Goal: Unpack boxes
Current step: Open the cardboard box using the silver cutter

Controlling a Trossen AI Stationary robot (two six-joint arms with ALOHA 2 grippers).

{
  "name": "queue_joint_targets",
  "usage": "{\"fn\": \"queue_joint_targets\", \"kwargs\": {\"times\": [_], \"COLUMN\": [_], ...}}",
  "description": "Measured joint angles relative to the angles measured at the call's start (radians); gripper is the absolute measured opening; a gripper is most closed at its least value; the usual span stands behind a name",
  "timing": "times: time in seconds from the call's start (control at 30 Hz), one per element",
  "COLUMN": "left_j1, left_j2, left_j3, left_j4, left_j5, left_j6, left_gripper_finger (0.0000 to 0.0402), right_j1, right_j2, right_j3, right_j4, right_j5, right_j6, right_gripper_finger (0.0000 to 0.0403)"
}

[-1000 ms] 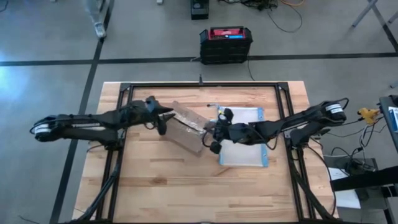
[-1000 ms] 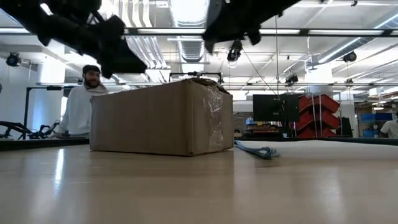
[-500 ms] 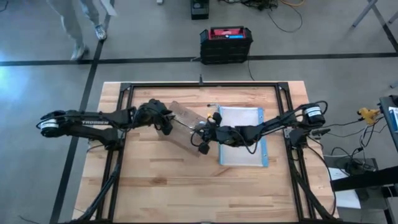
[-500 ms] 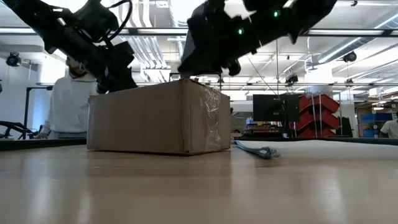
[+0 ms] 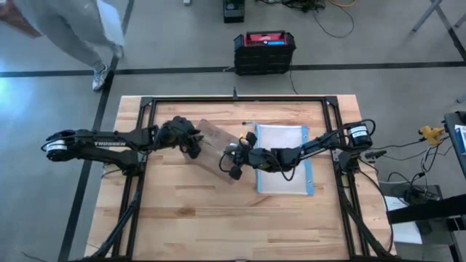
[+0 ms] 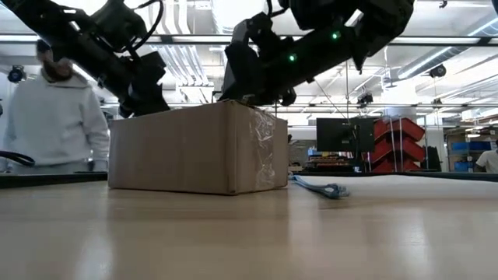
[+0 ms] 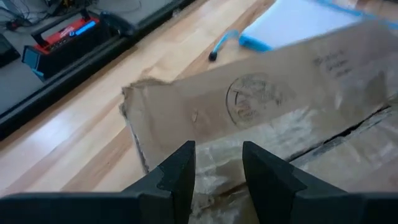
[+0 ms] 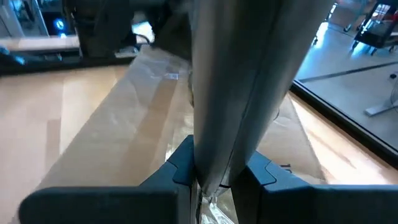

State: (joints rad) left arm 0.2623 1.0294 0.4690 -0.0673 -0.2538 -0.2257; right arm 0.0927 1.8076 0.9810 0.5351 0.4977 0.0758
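One brown cardboard box (image 5: 216, 145) with shiny clear tape rests on its bottom, lying diagonally at the table's middle. My left gripper (image 5: 193, 148) is at the box's left end, fingers apart over its top (image 7: 280, 93). My right gripper (image 5: 231, 161) is over the box's right end, shut on a flat grey tool (image 8: 249, 74). In the low view the left gripper (image 6: 148, 97) meets the box's top left corner. The right gripper (image 6: 241, 85) hangs just above the top. My left gripper comes slanting down from the table's left, and its two fingertips (image 7: 183, 165) stand apart on the taped top at the box's left end (image 7: 217, 155). Nothing is between them. My right gripper pinches the grey tool between its two fingers (image 8: 180, 165). The tool stands across the fingers, its upper part rising past the camera. Its lower end (image 8: 210, 186) reaches down to the box's taped top; the fingers hide the tip.
A flat clear pouch with a blue edge (image 5: 284, 171) lies right of the box. A black frame (image 5: 237, 100) borders the table. A black-and-red case (image 5: 263, 49) sits on the floor beyond the far edge. A person (image 6: 54, 124) walks past the far left corner.
My right gripper has come down and toward the table's left, from over the pouch's edge onto the box's right end. My left gripper has tipped downward and sunk onto the box's left end. The person has walked along behind the table.
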Motion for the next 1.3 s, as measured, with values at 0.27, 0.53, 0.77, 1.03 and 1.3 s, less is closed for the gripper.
{"fn": "queue_joint_targets", "kwargs": {"times": [0.27, 0.53, 0.77, 1.03, 1.3], "left_j1": [-0.002, -0.002, 0.002, 0.002, 0.001], "left_j2": [0.005, 0.008, 0.009, 0.011, 0.011], "left_j3": [0.002, 0.001, 0.0, 0.0, 0.0], "left_j4": [-0.046, -0.033, -0.04, -0.044, -0.049], "left_j5": [-0.017, -0.039, -0.086, -0.119, -0.113], "left_j6": [-0.023, -0.04, -0.057, -0.073, -0.081], "left_gripper_finger": [0.0119, 0.0119, 0.0119, 0.0119, 0.0119], "right_j1": [0.042, 0.051, 0.051, 0.021, -0.004], "right_j2": [-0.027, -0.051, -0.051, -0.042, 0.06], "right_j3": [-0.001, -0.003, -0.004, 0.01, 0.076], "right_j4": [-0.028, -0.06, -0.034, 0.013, 0.029], "right_j5": [0.006, 0.04, 0.045, 0.052, 0.049], "right_j6": [0.059, 0.11, 0.158, 0.164, 0.197], "right_gripper_finger": [0.0042, 0.0042, 0.0042, 0.0042, 0.0042]}}
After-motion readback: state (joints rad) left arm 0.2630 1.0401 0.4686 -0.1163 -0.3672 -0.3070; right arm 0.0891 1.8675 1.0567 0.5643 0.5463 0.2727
